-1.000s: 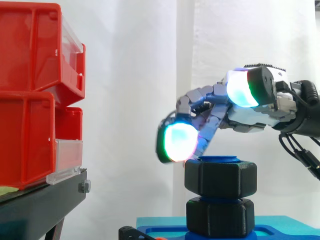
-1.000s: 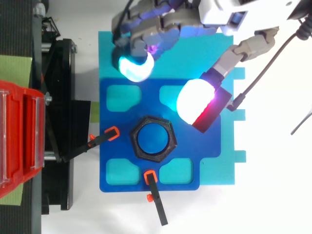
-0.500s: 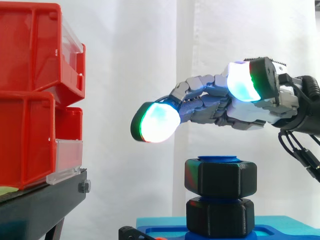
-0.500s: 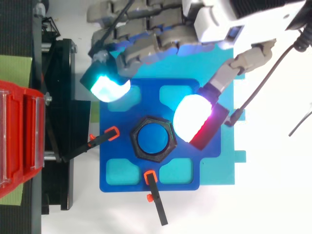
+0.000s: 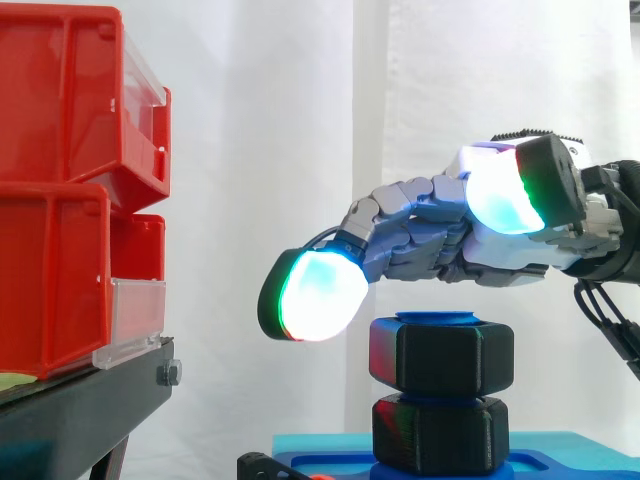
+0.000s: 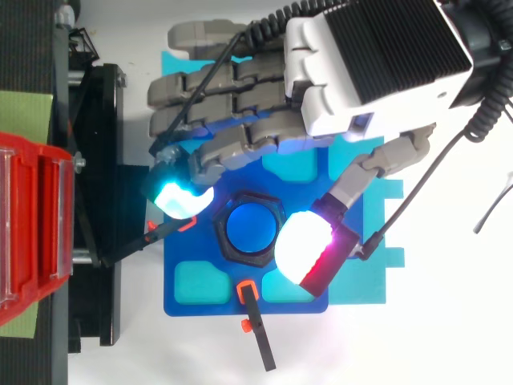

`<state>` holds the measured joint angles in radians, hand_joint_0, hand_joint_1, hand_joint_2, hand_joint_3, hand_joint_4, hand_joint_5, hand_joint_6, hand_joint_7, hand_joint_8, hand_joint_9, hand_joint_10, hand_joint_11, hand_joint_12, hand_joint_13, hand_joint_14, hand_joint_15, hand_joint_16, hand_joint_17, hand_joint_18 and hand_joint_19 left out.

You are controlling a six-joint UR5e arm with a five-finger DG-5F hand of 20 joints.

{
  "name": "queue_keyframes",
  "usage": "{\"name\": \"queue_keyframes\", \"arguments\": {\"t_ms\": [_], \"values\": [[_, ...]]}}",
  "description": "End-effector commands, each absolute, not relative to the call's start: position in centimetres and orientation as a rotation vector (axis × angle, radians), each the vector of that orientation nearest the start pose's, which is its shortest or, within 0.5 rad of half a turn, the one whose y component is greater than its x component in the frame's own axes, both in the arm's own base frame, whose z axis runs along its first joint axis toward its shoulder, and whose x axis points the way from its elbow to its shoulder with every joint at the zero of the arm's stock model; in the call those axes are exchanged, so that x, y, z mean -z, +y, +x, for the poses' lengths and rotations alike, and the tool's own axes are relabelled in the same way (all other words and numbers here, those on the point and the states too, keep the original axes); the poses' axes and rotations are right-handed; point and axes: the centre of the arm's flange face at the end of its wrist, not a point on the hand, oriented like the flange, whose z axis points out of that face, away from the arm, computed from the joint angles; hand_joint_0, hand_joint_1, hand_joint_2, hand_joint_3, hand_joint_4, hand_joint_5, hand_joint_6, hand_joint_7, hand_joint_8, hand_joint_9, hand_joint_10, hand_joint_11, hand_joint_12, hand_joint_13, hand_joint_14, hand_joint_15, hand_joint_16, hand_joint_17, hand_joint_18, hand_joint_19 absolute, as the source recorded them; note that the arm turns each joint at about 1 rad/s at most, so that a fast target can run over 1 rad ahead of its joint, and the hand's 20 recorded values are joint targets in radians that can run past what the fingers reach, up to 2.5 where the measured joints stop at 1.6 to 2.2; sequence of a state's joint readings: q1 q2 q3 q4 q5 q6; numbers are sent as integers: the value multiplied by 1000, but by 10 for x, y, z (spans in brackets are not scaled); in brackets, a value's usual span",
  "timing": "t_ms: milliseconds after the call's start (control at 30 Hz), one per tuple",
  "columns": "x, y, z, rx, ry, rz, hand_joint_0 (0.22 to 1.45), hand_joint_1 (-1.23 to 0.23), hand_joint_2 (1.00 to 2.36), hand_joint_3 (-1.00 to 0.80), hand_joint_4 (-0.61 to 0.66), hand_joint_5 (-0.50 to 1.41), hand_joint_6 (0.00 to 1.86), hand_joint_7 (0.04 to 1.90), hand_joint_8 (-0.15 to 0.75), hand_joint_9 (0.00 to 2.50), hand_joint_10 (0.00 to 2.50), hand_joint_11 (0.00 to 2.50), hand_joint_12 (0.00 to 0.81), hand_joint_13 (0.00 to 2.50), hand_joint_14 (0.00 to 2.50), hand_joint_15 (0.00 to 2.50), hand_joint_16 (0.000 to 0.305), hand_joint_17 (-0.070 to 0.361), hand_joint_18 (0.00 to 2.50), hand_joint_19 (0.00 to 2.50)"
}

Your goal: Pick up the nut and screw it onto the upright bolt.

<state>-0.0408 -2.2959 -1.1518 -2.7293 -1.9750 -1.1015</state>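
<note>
At the top of the bolt [image 6: 248, 228] sits the nut [image 5: 441, 352]: rigid, likely light plastic, smooth-faced. The hand [image 5: 480, 245] hovers above it, fingers extended, holding nothing. Recommended hold: pads [image 5: 315, 295] on opposite flats.

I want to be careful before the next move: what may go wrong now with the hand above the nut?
1. The hand is open and its thumb pad sits well above the nut; closing now would likely miss or only clip the top edge.
2. From above, a fingertip pad lies right by the orange-tipped clamp; lowering might strike it.
3. The nut sits at the top of the bolt; a sideways push might tilt it.
</note>
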Motion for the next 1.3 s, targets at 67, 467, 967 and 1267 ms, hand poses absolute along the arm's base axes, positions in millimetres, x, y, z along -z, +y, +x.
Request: {"name": "queue_keyframes", "arguments": {"t_ms": [67, 467, 967, 1267], "values": [[-271, -119, 752, -649, 1527, 50, 427, -222, 1000, -500, 125, -142, 502, 702, 216, 360, 0, 0, 345, 3, 0, 0, 49, 111, 0, 0], [-270, -111, 754, -653, 1529, 47, 432, -226, 1000, -500, 187, -94, 505, 1070, 245, 439, 0, 0, 354, 69, 0, 0, 49, 109, 0, 0], [-271, -115, 753, -649, 1525, 50, 440, -227, 1000, -500, 164, -59, 504, 1292, 268, 571, 0, 0, 352, 164, 0, 0, 47, 105, 0, 0], [-271, -118, 753, -646, 1522, 51, 451, -226, 1000, -500, 165, -37, 503, 1437, 276, 658, 0, 0, 346, 238, 0, 0, 45, 100, 0, 0]]}}
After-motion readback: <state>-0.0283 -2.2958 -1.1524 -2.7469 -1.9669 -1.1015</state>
